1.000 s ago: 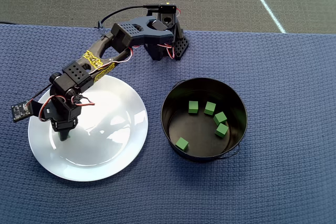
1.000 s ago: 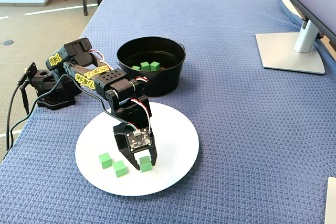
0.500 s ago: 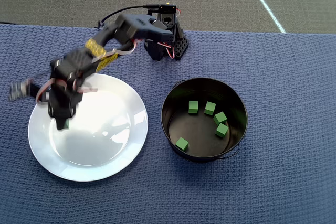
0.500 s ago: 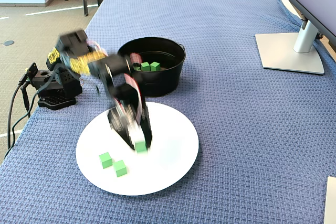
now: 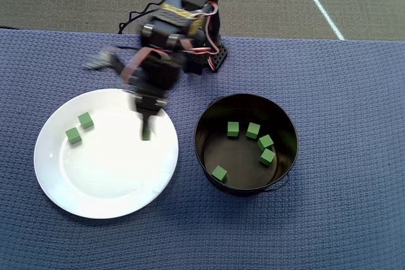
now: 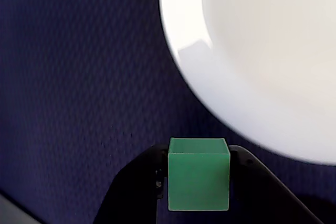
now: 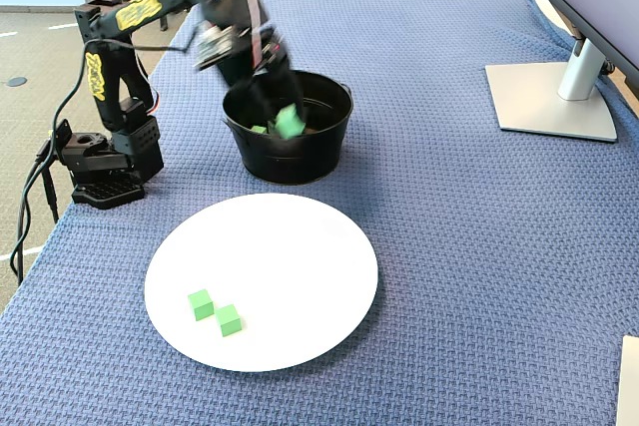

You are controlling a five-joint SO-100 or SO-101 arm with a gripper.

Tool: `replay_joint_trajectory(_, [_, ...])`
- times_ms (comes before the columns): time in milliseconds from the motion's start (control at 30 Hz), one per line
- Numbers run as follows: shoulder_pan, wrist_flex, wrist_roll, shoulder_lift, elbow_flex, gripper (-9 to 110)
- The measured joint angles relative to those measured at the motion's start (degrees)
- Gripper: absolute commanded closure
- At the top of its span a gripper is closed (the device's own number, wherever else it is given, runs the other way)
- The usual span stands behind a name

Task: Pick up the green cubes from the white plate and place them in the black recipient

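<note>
five green cubes (image 5: 233, 129) already lie in the black pot (image 5: 209, 110). two more (image 5: 85, 120) wait on the white plate (image 5: 114, 200), well off to the pincer's side. the pincer (image 6: 198, 179) is pinching an eighth cube (image 6: 198, 173) between its fingers, raised clear of the worktop (image 5: 342, 93). the fixed view puts it near the pot's rim, the overhead view over the plate's edge, so the drop looks close.

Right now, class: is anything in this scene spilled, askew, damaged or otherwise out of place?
Nothing stands out. Two green cubes sit on the white plate, five lie in the black recipient, and the end effector holds another squarely. Only the arm looks motion-blurred.
</note>
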Motion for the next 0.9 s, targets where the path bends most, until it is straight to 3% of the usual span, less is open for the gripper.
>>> replay_joint_trajectory(333, [-28.39, -1.76, 16.79, -2.90, 5.80, 102])
replay_joint_trajectory(367, [-30.06, -2.29, 17.40, -2.99, 6.94, 98])
replay_joint_trajectory(467, [-33.31, -2.99, 16.87, -2.99, 9.23, 70])
replay_joint_trajectory(700, [-32.52, -0.26, 10.37, -2.99, 7.29, 65])
replay_joint_trajectory(900, [-22.32, 7.56, 2.64, -2.99, -5.63, 70])
